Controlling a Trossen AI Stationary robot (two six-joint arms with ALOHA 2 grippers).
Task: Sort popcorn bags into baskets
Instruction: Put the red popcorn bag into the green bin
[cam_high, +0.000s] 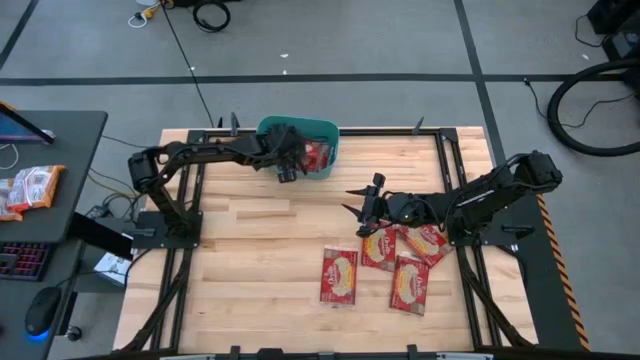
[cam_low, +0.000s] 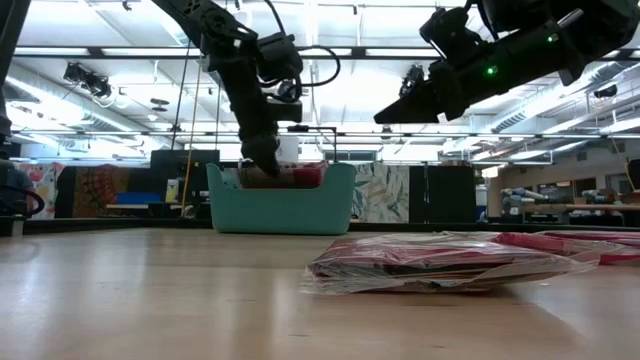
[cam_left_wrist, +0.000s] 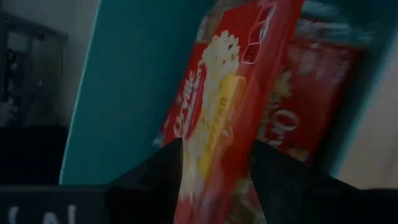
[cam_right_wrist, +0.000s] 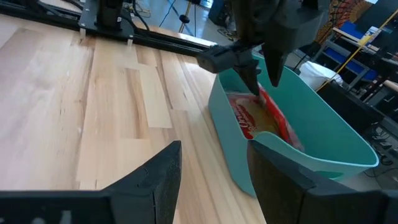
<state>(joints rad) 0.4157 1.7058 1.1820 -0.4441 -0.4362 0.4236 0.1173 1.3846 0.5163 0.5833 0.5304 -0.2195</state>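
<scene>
— Start with the big stuff: where is everything on the desk (cam_high: 260, 230)?

— The teal basket (cam_high: 325, 150) sits at the far edge, and the left end effector (cam_high: 290, 160) is dipped right into it. Its fingers are spread apart, with a red popcorn bag (cam_left_wrist: 224, 106) standing on edge between them, leaning on the bags already inside. To me that looks let go rather than gripped.

— And the other arm?

— The right end effector (cam_high: 362, 203) hangs over bare wood, fingers wide and empty. Four loose bags (cam_high: 395, 262) lie flat just on the near side of it and under its arm, overlapping a little; the nearest one is almost underneath.

— How would those handle, do you reckon?

— Light, I'd guess, and floppy. From table height the nearest packet (cam_low: 440, 262) looks like a thin, crinkly film pillow, barely raised off the wood. Glossy wrap, so probably slippery, and the flat face gives the fingers nothing to bite on.

— So where would you take hold?

— At a short edge or a corner where the seam lifts slightly, pinching across the thickness. I'd pick the bag lying apart from the others first, since the overlapped ones might drag a neighbour along.
</scene>
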